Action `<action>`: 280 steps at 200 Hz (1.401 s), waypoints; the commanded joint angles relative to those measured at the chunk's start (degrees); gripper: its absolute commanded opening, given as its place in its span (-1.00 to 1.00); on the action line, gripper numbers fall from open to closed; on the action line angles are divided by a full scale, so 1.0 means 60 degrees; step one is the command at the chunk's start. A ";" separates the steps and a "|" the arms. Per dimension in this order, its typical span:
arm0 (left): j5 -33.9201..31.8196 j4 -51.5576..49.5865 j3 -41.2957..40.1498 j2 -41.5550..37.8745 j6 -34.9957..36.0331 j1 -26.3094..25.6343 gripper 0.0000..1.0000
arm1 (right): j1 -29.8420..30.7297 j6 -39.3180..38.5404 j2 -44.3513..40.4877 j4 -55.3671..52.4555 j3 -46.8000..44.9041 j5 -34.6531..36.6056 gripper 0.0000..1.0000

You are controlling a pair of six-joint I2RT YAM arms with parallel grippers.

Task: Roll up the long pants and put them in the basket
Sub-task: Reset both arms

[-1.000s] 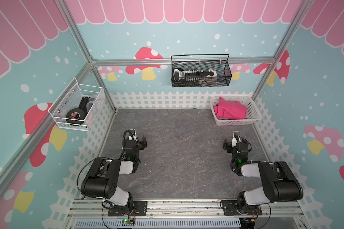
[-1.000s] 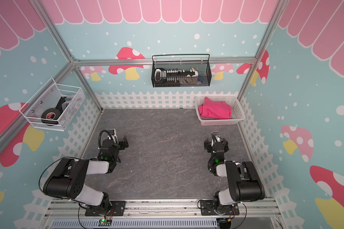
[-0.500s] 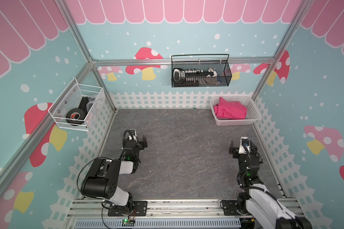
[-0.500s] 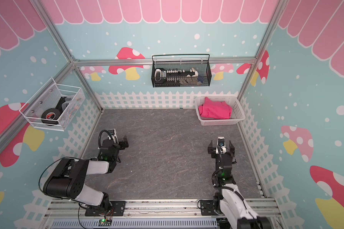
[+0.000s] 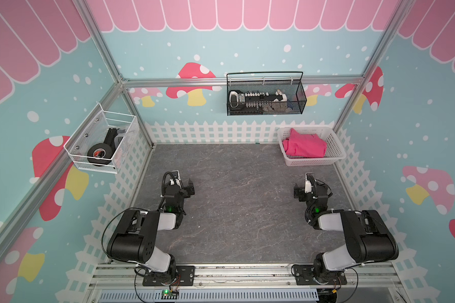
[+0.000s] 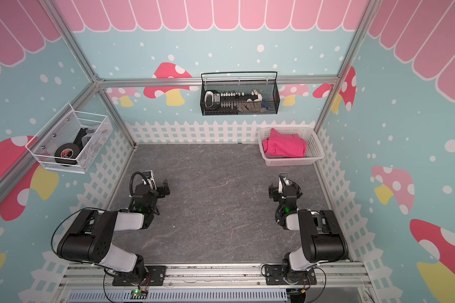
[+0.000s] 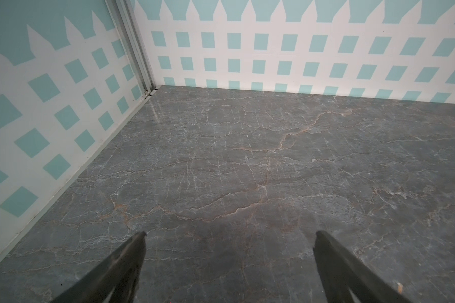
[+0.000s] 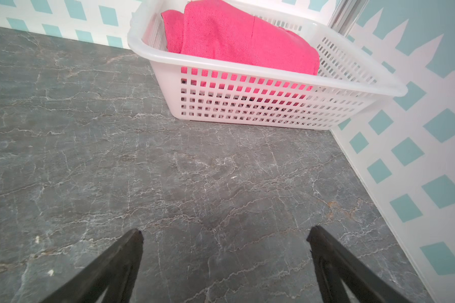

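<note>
Grey stone tabletop (image 5: 234, 210): far right, a white basket (image 5: 313, 161) walls in the long pants (image 5: 305, 147), a bunched hot-pink heap. Both left gripper (image 7: 230, 233) and right gripper (image 8: 225, 229) gape wide, empty.

You get bright, even, diffuse light in both top views; shadows on tabletop (image 5: 234, 210) soft, faint. Your wrist views: tabletop sharp, pale sheen streak near corner, fence print (image 7: 247, 65) skews toward edges. Left gripper (image 7: 230, 233) fingers (image 7: 121, 262) dark, slightly soft.

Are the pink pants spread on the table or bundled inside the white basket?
Bundled and inside: the long pants sit as a folded heap within the white basket.
</note>
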 commanded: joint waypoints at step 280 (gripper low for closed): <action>0.0127 0.0155 0.0175 -0.0009 0.0080 0.0080 0.98 | -0.0089 0.0007 -0.0688 0.0492 -0.0352 -0.0355 0.97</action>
